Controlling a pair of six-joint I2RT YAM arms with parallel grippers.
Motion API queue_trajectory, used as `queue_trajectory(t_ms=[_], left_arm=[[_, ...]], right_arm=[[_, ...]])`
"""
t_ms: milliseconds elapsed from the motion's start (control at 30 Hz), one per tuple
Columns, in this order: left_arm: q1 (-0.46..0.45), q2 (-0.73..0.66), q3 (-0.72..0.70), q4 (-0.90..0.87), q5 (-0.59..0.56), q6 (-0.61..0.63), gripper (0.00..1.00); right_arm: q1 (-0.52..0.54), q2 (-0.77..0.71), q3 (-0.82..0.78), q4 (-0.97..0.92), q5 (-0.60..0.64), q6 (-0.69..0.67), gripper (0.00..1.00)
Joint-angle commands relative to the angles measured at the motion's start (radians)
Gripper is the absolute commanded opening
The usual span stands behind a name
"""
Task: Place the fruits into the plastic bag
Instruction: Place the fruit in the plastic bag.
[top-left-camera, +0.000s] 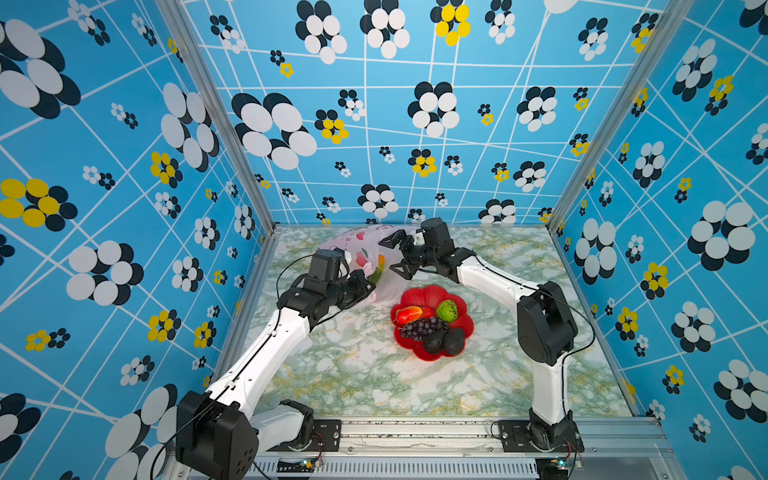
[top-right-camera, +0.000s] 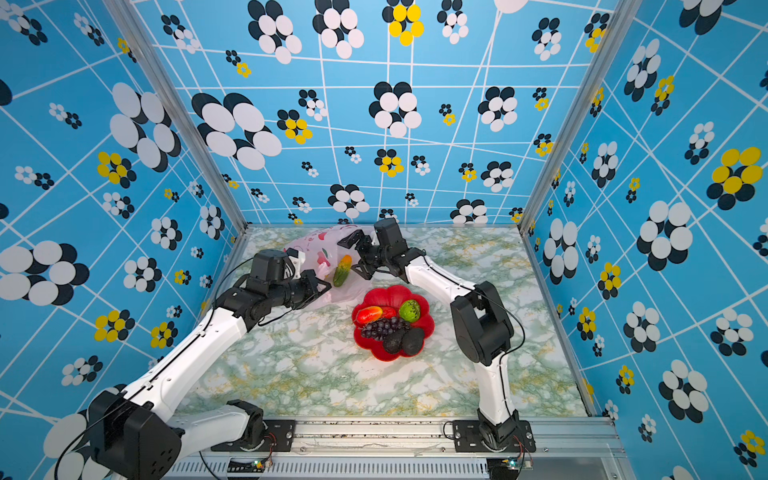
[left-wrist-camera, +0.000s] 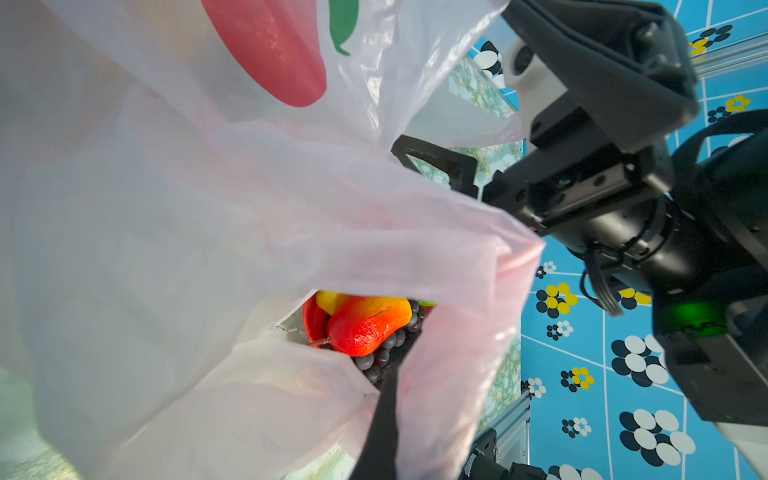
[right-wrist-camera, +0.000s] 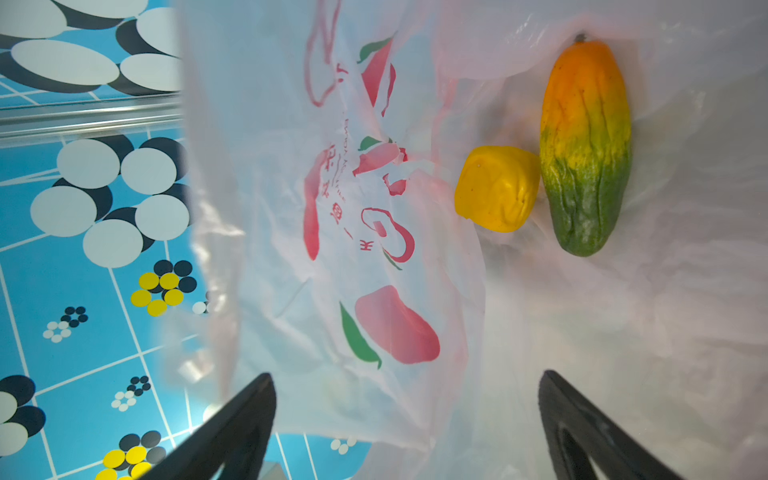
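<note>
While our left gripper (top-right-camera: 325, 286) pinches the plastic bag (top-left-camera: 359, 248) by the far edge of the table (top-left-camera: 353, 374), our right gripper (top-left-camera: 395, 255) hangs spread, empty, at its mouth. We should keep it wide while fetching fruits (top-left-camera: 422, 328) from the mid-table dish (top-left-camera: 419, 291).

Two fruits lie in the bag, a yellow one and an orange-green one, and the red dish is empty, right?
No, the red dish is not empty: a top view shows a red-orange fruit, a green fruit, a grape bunch and two dark fruits in it. The yellow fruit and orange-green fruit are in the bag.
</note>
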Motion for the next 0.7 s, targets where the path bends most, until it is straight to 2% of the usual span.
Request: queue_trajectory(t_ms=[0,167,433,667], left_arm=[[0.013,-0.031,-0.016,0.006,0.004,-0.011,0.0],[0.014,-0.043,-0.024,0.013,0.002,-0.024,0.0],[0.013,-0.08,-0.044,0.016,-0.018,-0.041,0.0],[0.01,-0.099,-0.068,0.014,-0.02,-0.055,0.0]], right_arm=[[-0.013,-0.066,-0.069,-0.133,-0.039,-0.118,0.99],[-0.032,-0.167,-0.123,-0.241,-0.06,-0.236,0.99],[-0.046,-0.292,-0.116,-0.608,-0.065,-0.58,0.99],[-0.046,-0.308,-0.088,-0.895,-0.023,-0.881,0.99]])
